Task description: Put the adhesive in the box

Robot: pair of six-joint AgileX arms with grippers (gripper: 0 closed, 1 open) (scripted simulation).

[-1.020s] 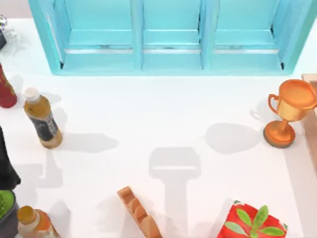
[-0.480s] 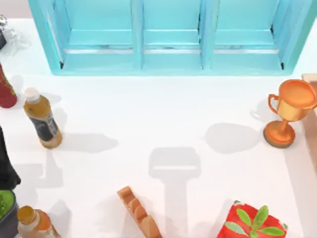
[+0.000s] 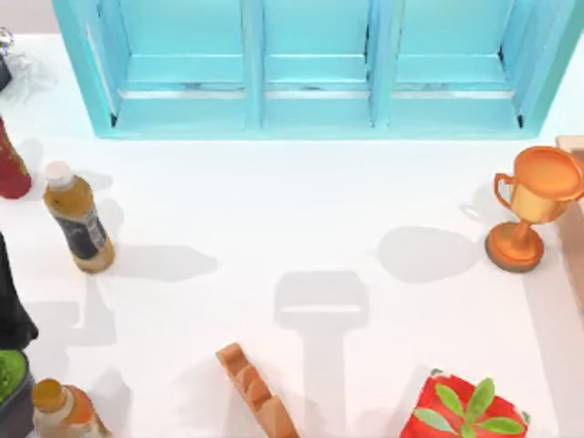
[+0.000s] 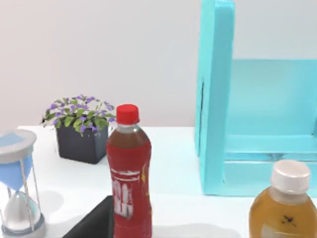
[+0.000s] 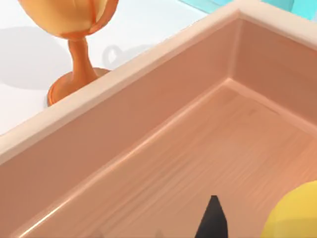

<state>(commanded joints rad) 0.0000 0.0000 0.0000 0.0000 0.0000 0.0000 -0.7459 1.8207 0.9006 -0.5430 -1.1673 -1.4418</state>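
Nothing on the table has shifted in the top view over the last second; the grey shadows mid-table sit the same too.

White table [image 3: 274,210]. Turquoise three-bay shelf unit [image 3: 315,114] along the far edge. Light wooden open box [image 3: 573,151] at the right edge, mostly cut off. Orange-gold trophy cup [image 3: 527,208] just left of the box, upright.

Left side:
- Brown-liquid bottle with white cap and dark label [image 3: 80,224], upright.
- Red soda bottle with red cap [image 3: 11,169], at the edge, farther than the brown one.
- Small amber bottle with orange cap [image 3: 59,406], near-left corner.

Near edge:
- Brown ridged wooden block [image 3: 255,388], centre.
- Red box with green leaves on top [image 3: 465,406], to the right.

Left wrist view: red soda bottle [image 4: 130,173] in front, brown-liquid bottle's cap [image 4: 291,176] beside it, shelf unit's end wall [image 4: 215,99] behind. Dark square pot of purple flowers [image 4: 79,131] and a blue-capped hourglass [image 4: 17,188] sit farther left. Left gripper: can't tell its state.

Right wrist view: right gripper [image 5: 214,223] is over the inside of the wooden box [image 5: 124,79], with the trophy cup [image 5: 74,44] just past the rim. The adhesive, seen as a yellow rounded body [image 5: 294,213], is inside the box outline, right beside the gripper's black tip. Can't tell whether it touches the box floor. Can't tell whether the claw is clamped on it or released.
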